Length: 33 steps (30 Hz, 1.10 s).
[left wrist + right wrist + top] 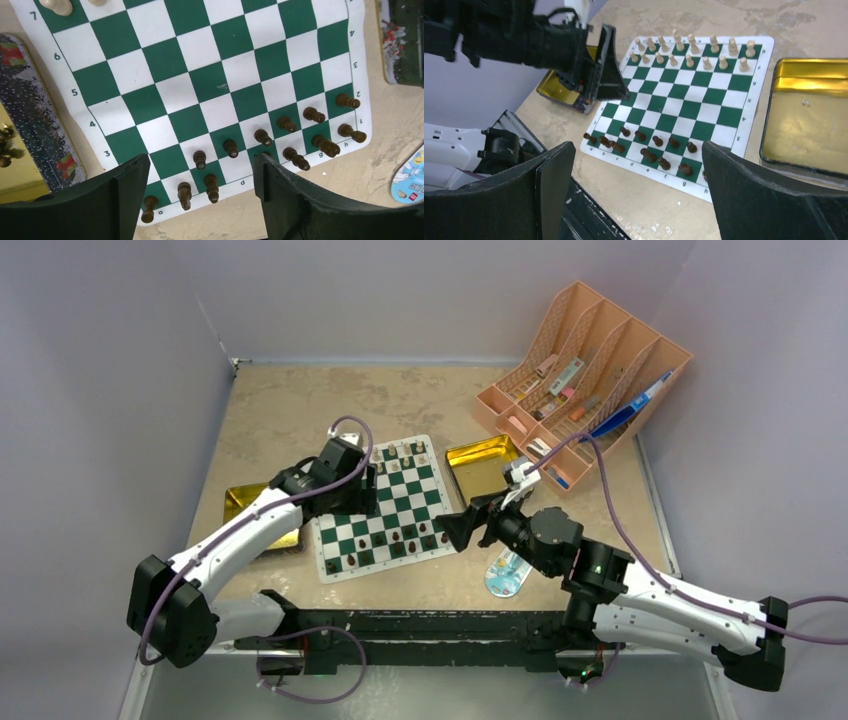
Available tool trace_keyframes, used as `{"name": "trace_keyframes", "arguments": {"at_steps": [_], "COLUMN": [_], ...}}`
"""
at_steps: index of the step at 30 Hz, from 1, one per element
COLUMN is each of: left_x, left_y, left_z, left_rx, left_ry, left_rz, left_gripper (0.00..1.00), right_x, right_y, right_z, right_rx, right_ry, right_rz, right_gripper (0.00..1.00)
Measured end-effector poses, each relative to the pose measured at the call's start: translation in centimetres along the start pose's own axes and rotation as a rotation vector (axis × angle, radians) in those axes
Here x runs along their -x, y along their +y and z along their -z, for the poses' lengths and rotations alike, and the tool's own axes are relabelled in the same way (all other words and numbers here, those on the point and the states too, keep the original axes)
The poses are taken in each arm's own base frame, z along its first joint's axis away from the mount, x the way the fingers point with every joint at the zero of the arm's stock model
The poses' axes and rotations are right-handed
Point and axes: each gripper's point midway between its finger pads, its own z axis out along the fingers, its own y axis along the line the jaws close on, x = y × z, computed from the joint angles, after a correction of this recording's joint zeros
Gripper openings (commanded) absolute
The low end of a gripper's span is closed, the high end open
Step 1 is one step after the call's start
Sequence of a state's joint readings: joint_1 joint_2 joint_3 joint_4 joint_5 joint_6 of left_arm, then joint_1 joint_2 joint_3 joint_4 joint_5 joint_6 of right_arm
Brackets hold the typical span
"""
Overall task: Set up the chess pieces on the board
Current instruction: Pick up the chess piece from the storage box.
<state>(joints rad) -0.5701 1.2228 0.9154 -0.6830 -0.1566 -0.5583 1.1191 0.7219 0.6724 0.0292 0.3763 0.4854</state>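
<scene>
The right gripper [634, 150] hangs off the board's [397, 504] near right corner. Its jaws are spread wide and hold nothing, and the dark pieces [649, 150] are just ahead of it. These stand upright in two rows along the board's near edge, with some squares bare. The left gripper [200, 165] is above the board's left edge, its jaws apart and empty, touching no piece; the dark rows lie below and nearer than it. The board sits mid-bench [300, 410], turned slightly so its near edge rises to the right. The light pieces [694, 50] stand upright in two rows along its far edge. A gold tin [250, 505] flanks the left side and another [809, 115] the right.
</scene>
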Motion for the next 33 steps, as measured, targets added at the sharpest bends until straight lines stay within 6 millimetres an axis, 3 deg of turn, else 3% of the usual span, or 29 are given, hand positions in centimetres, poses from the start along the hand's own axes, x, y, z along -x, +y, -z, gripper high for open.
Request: {"name": "trace_keyframes", "arguments": {"at_steps": [4, 12, 22, 28, 33], "left_x": [1.4, 3.8, 6.4, 5.0, 3.6], "left_y": [-0.4, -1.2, 1.3, 5.6, 8.7], "left_z": [1.0, 3.6, 6.4, 6.2, 7.6], "left_rx": [-0.006, -0.052, 0.029, 0.217, 0.4], "left_ry": [-0.035, -0.145, -0.336, -0.305, -0.251], "left_rz": [0.015, 0.118, 0.456, 0.717, 0.941], "left_gripper": [0.85, 0.9, 0.79, 0.75, 0.69], "right_x": [-1.4, -4.0, -5.6, -4.5, -1.0], "right_y": [-0.8, -2.3, -2.7, -0.2, 1.7], "right_z": [0.0, -0.4, 0.1, 1.4, 1.8], "right_rx": [-0.03, -0.102, -0.116, -0.004, 0.01], "right_ry": [0.035, 0.109, 0.172, 0.186, 0.172], "right_rz": [-0.013, -0.04, -0.041, -0.128, -0.15], "right_gripper": [0.99, 0.99, 0.99, 0.99, 0.99]}}
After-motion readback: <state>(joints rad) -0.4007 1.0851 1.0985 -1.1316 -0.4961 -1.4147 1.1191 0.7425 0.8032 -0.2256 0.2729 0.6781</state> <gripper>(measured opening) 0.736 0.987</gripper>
